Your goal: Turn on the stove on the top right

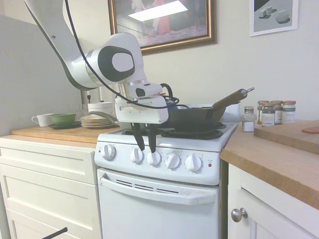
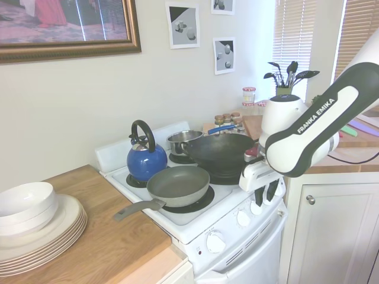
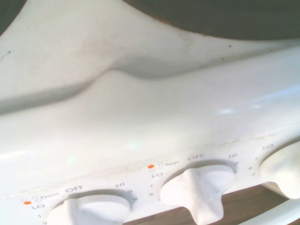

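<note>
First exterior view: the stove [image 1: 164, 174] is seen between a white drawer cabinet [image 1: 47, 184] on the left and a wooden countertop [image 1: 279, 154] on the right. 5 white knobs [image 1: 173, 161] are set in a row on its front panel, with a small red light [image 1: 210, 165] at the right end and the oven-door handle [image 1: 157, 191] below. The gripper [image 1: 144, 146] is held over the panel, its 2 dark fingers [image 1: 151, 139] pointing down, slightly apart, and placed about the gap between the 2nd and 3rd knobs; contact cannot be confirmed. A dark wok [image 1: 194, 118] is seen on the burners behind.

Second exterior view: a blue kettle [image 2: 146, 158], a grey frying pan [image 2: 177, 184], a small steel pot [image 2: 185, 142] and the wok are noted on the stove top. A stack of plates [image 2: 41, 228] is noted on the near left counter.

Wrist view: 3 knobs are shown close, marked OFF, HI and LO; the knob labelled Rear [image 3: 199, 190] is centred.
</note>
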You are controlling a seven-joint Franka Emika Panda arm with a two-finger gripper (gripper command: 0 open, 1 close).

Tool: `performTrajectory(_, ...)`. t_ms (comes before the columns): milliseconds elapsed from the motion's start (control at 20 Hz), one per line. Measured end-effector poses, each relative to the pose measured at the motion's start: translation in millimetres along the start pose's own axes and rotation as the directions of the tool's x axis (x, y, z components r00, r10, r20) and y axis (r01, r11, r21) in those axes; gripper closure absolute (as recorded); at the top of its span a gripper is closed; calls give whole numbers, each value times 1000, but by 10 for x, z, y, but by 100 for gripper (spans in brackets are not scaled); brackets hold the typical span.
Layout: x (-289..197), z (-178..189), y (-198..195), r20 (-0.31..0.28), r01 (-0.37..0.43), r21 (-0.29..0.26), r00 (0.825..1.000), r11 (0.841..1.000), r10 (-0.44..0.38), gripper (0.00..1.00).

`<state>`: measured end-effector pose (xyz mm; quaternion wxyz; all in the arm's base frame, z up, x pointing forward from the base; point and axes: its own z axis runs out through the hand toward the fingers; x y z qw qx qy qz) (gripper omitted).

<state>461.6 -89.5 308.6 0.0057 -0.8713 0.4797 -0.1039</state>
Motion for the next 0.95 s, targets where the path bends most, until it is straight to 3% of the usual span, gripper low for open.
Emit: performTrajectory(950, -3, -73, -44, -5, 18, 5, 1000, 1000, -18, 0)
